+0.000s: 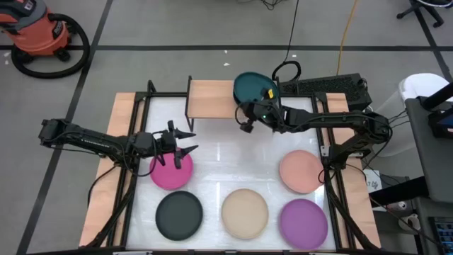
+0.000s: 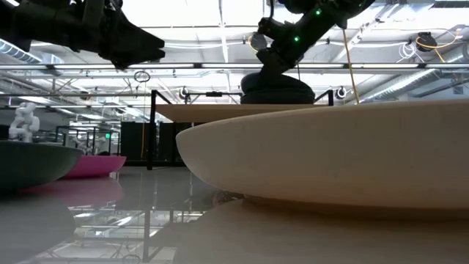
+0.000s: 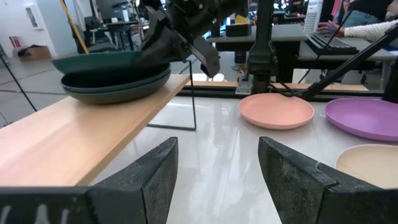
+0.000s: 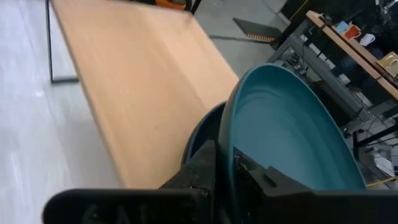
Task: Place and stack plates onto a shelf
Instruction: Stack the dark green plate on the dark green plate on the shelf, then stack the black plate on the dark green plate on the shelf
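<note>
The light-wood shelf [image 1: 211,99] stands at the table's far edge. Three dark teal plates are at its right end: the lower two lie flat in a stack, the upper one [image 3: 93,62] is tilted above them. My right gripper [image 1: 263,103] is shut on the upper plate's rim. My left gripper [image 1: 191,140] hovers open over the far edge of the magenta plate [image 1: 170,172] and touches nothing. Charcoal [image 1: 179,214], beige [image 1: 245,212], purple [image 1: 304,222] and salmon [image 1: 301,171] plates lie flat on the table. My right gripper pinches the upper teal plate's rim [image 4: 225,146] between its two fingers, one finger inside the bowl and one under it. It comes from the table's near right side, slanting down. The plate tilts over the lower teal plates [image 4: 198,140], raised on the gripper's side.
The shelf's left half [image 4: 137,68] is bare wood. A black frame rail [image 1: 212,115] borders the white table top. Bare table [image 1: 233,159] lies between the shelf and the plates. A person's hands [image 3: 336,28] work at a keyboard beyond the table.
</note>
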